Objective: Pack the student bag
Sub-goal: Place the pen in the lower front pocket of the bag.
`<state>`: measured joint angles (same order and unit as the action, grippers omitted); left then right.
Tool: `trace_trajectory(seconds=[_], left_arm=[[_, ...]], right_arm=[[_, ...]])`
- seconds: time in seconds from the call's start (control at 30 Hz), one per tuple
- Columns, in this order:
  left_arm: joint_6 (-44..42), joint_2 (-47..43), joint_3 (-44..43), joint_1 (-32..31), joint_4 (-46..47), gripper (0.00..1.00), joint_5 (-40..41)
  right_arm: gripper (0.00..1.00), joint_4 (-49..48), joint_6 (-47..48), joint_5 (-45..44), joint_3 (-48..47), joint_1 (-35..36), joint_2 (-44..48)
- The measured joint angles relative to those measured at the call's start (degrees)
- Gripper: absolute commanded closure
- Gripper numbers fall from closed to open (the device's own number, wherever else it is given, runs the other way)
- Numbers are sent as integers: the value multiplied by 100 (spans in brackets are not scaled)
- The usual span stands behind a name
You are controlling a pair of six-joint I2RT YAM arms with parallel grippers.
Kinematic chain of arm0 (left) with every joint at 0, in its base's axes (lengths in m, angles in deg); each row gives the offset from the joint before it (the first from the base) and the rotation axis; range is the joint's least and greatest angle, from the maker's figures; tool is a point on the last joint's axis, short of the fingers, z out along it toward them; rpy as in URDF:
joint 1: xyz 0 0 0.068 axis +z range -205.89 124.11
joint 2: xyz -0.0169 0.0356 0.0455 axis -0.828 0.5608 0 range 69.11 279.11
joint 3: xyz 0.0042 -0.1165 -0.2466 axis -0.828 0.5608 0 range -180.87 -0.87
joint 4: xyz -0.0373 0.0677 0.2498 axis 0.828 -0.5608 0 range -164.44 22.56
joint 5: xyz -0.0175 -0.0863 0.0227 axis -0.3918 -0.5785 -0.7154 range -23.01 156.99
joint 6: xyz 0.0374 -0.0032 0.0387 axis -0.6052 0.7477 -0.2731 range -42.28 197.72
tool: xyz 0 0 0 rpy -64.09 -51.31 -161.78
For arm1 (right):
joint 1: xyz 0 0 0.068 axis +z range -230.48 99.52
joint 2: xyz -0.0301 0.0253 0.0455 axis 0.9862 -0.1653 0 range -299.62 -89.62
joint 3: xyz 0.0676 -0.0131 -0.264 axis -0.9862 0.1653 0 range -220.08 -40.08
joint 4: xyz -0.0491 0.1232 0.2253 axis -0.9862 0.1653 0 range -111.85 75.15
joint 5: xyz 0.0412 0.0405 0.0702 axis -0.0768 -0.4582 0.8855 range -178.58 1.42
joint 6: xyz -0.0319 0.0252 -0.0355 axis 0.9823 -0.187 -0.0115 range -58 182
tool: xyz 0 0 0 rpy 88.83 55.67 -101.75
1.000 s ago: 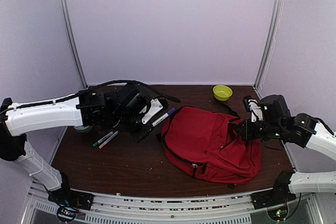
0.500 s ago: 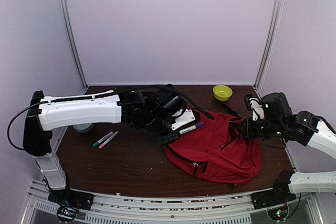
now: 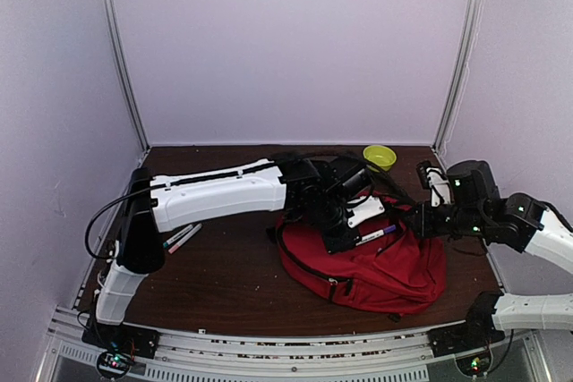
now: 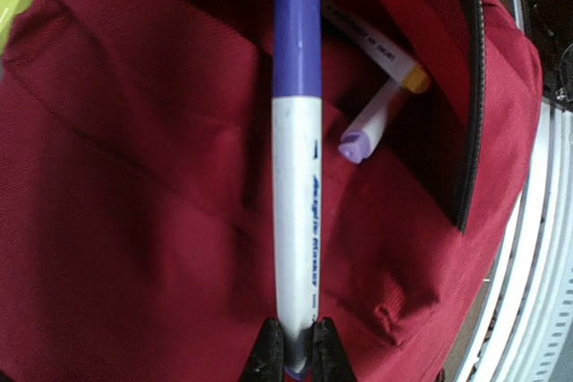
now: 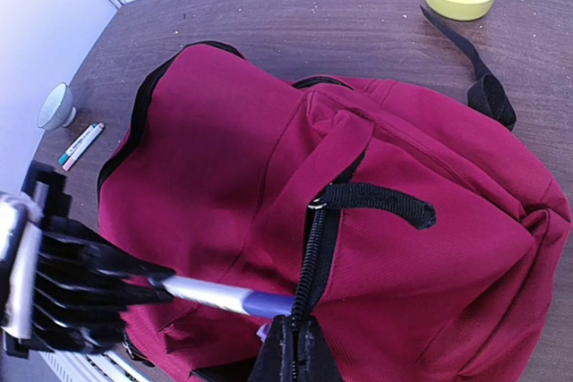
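The red student bag (image 3: pixel 385 266) lies on the table at the right, its opening held up. My right gripper (image 5: pixel 294 348) is shut on the black zipper edge of the bag's opening and also shows in the top view (image 3: pixel 419 221). My left gripper (image 4: pixel 294 357) is shut on the end of a white marker with a purple cap (image 4: pixel 296 176). It holds the marker with its cap pointing into the opening (image 3: pixel 377 236). Two more markers lie inside the bag, one with an orange cap (image 4: pixel 376 46), one with a pale purple cap (image 4: pixel 369 124).
A yellow-green bowl (image 3: pixel 379 157) stands at the back right, behind the bag. Two markers (image 3: pixel 180 237) lie on the table at the left. A small pale cup (image 5: pixel 55 105) stands near them. A black strap (image 5: pixel 479 87) trails from the bag toward the bowl.
My left arm has swung from the left of the table to over the bag, carrying the purple-capped marker to the opening. My right gripper has kept its hold on the zipper edge.
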<state>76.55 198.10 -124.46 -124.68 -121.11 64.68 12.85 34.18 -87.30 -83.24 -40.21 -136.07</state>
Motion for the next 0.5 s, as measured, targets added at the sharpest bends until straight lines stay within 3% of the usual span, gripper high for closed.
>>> trace_trajectory(seconds=[0.3, 0.5], left_arm=[[820, 643, -964, 9, -205, 100, -728], [1504, 905, -1123, 24, -111, 100, -1248]], right_arm=[[100, -254, 13, 46, 188, 0, -20], [100, -380, 0, 83, 323, 0, -15]])
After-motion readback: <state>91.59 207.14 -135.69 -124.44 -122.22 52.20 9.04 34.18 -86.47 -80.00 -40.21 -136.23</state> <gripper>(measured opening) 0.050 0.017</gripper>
